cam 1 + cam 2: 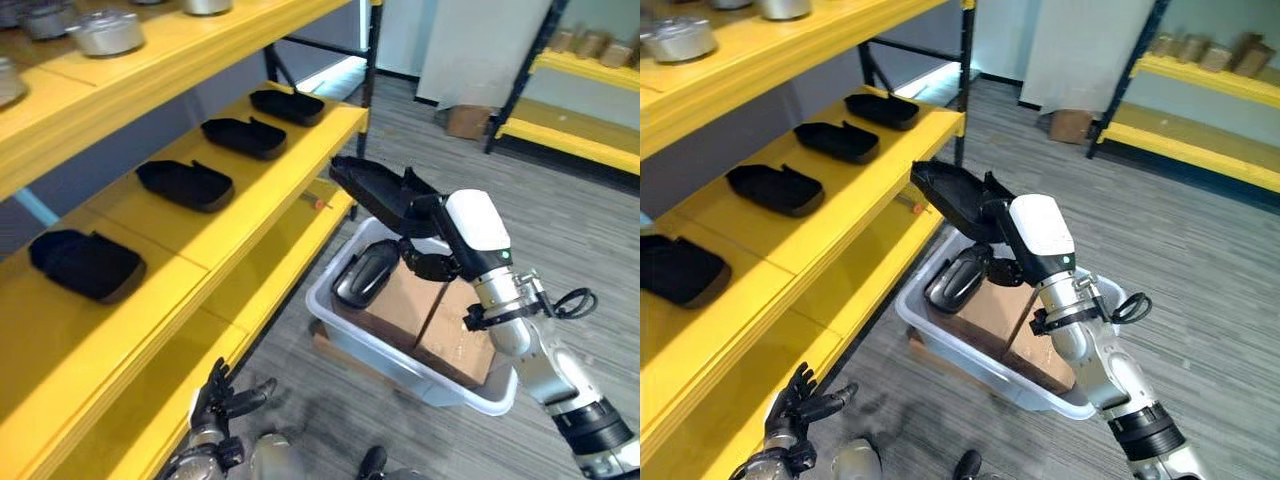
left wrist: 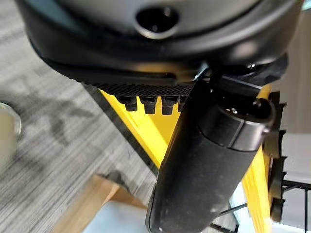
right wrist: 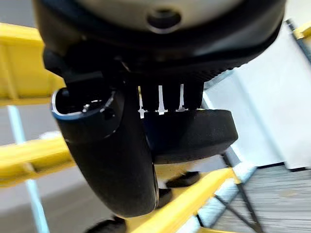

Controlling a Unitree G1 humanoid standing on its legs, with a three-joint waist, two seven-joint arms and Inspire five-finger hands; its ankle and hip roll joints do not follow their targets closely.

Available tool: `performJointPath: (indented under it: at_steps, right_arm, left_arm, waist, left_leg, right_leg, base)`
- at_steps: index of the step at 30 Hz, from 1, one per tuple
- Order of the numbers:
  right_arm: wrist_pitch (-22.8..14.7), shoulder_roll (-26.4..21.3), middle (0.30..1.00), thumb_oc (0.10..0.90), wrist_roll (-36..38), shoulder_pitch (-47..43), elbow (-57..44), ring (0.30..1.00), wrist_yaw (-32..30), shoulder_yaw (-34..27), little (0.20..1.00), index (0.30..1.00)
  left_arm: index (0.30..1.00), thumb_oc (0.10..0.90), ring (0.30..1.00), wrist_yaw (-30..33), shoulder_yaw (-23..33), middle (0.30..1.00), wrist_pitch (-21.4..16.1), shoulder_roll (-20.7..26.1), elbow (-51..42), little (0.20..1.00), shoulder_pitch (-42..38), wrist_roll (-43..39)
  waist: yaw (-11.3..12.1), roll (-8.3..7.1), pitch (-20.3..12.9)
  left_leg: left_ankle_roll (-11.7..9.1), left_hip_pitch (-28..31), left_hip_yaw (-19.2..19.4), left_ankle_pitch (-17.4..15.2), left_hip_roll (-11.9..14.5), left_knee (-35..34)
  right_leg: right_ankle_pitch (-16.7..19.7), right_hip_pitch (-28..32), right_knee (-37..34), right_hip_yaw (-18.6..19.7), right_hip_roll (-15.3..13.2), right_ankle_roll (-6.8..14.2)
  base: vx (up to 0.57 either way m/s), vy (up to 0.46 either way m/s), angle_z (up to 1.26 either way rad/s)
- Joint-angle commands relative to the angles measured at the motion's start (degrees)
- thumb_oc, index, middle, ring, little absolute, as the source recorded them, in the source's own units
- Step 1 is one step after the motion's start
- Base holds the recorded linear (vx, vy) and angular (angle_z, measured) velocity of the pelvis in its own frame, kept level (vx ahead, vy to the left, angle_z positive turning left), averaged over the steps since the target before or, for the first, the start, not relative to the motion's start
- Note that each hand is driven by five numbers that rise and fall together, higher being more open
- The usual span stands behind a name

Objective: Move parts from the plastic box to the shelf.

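Grey plank flooring (image 1: 470, 150) runs under a long yellow shelf unit (image 1: 240, 215), and on its middle board four black moulded plastic parts sit in a row, one at nine o'clock (image 1: 87, 264), the next (image 1: 185, 184), another (image 1: 244, 136) and the last up toward twelve (image 1: 287, 105). Dull metal pots (image 1: 105, 33) stand on the board above. Over at four o'clock sits the pale translucent plastic box (image 1: 400, 375), brown cardboard (image 1: 420, 305) lining it, and a glossy dark rounded part (image 1: 365, 272) leans inside at its shelf-side end. Now the right hand (image 1: 430, 245) is up above the box, fingers and thumb curled round a black tray-shaped part (image 1: 375, 190), held tilted in the air just beside the shelf edge. Down at seven o'clock, the left hand (image 1: 222, 400) hangs low by the shelf's lower board, fingers spread and loose, holding nothing.
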Motion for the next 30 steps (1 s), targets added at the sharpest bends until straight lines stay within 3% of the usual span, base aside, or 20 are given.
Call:
performJointPath:
  at_steps: [1, 4, 7, 16, 20, 27, 30]
  right_arm:
    - [-3.9, 0.5, 0.3, 0.4, -2.1, -4.4, -8.2, 0.3, -8.3, -11.2, 0.3, 0.3]
    - [-3.6, 0.9, 0.3, 0.4, -2.0, -2.6, -8.6, 0.3, -8.5, -13.0, 0.3, 0.3]
    - [-3.3, 1.7, 0.3, 0.4, -2.3, -1.8, -9.9, 0.3, -9.1, -14.7, 0.3, 0.3]
    - [-3.3, 2.6, 0.3, 0.4, -3.4, -3.3, -10.4, 0.3, -8.8, -12.9, 0.3, 0.3]
    - [-2.8, 3.4, 0.3, 0.4, -2.4, -6.2, -8.3, 0.3, -5.9, -8.5, 0.3, 0.3]
    - [-2.1, 4.8, 0.3, 0.4, -4.1, -6.4, -6.7, 0.3, -4.9, -7.0, 0.3, 0.3]
    - [-1.9, 4.8, 0.3, 0.4, -4.9, -6.4, -5.9, 0.3, -4.5, -6.4, 0.3, 0.3]
  left_arm:
    - [1.0, 0.9, 1.0, -0.5, -1.2, 1.0, -4.1, 3.5, -7.8, 1.0, -3.5, 0.0]
    - [1.0, 0.9, 1.0, -0.8, -1.5, 1.0, -4.3, 4.0, -8.8, 1.0, -3.0, 1.5]
    - [1.0, 0.9, 1.0, -0.7, -0.6, 1.0, -4.4, 3.8, -8.6, 1.0, -2.3, 2.2]
    - [1.0, 0.9, 1.0, 0.0, 0.4, 1.0, -4.7, 3.2, -8.5, 1.0, -1.7, 2.9]
    - [1.0, 0.9, 1.0, -0.5, 0.6, 1.0, -5.1, 3.1, -9.3, 1.0, -0.6, 2.1]
    - [1.0, 0.9, 1.0, -0.5, 2.1, 1.0, -4.9, 3.8, -9.8, 1.0, 0.4, 3.2]
    - [1.0, 0.9, 1.0, -0.1, 2.1, 1.0, -4.9, 4.7, -9.7, 1.0, -0.5, 4.1]
  waist:
    - [-2.6, 1.25, -7.0]
    - [-2.4, 0.72, -8.4]
    - [-1.0, 0.25, -8.5]
    - [0.6, -1.66, -9.1]
    - [3.5, -3.73, -8.9]
    - [6.3, -4.88, -8.1]
    - [6.2, -4.84, -7.6]
  left_leg:
    - [-3.8, 12.3, 3.1, 3.1, 2.6, -29.2]
    - [-3.2, 16.5, 3.8, 5.1, -1.4, -39.8]
    - [-2.5, 17.9, 3.2, 5.8, -4.8, -44.8]
    - [-1.1, 16.4, 0.8, 4.4, -8.1, -45.6]
    - [1.1, 15.7, -1.6, 2.4, -12.0, -45.4]
    - [3.9, 14.4, -6.3, 1.2, -17.0, -45.5]
    - [4.8, 14.5, -8.6, 0.5, -18.5, -45.7]
  right_leg:
    - [-3.5, -3.2, 8.3, 5.2, -4.3, 9.4]
    - [-0.2, -3.7, 8.9, 4.3, -8.2, 12.0]
    - [4.0, -2.9, 6.9, 3.1, -11.4, 14.6]
    - [9.7, -1.1, 3.4, 1.3, -14.5, 17.7]
    - [15.2, 0.3, 1.3, 1.8, -17.2, 19.4]
    - [18.9, 2.6, 3.1, -0.7, -21.4, 19.6]
    - [18.9, 2.6, 7.4, 0.6, -22.8, 19.6]
  base:
    - [0.06, 0.422, 1.07]
    - [0.05, 0.341, 1.45]
    - [0.01, 0.271, 0.42]
    - [-0.01, 0.125, 0.32]
    - [-0.01, 0.249, 0.06]
    - [0.01, 0.171, 0.34]
    - [0.07, 0.198, 0.56]
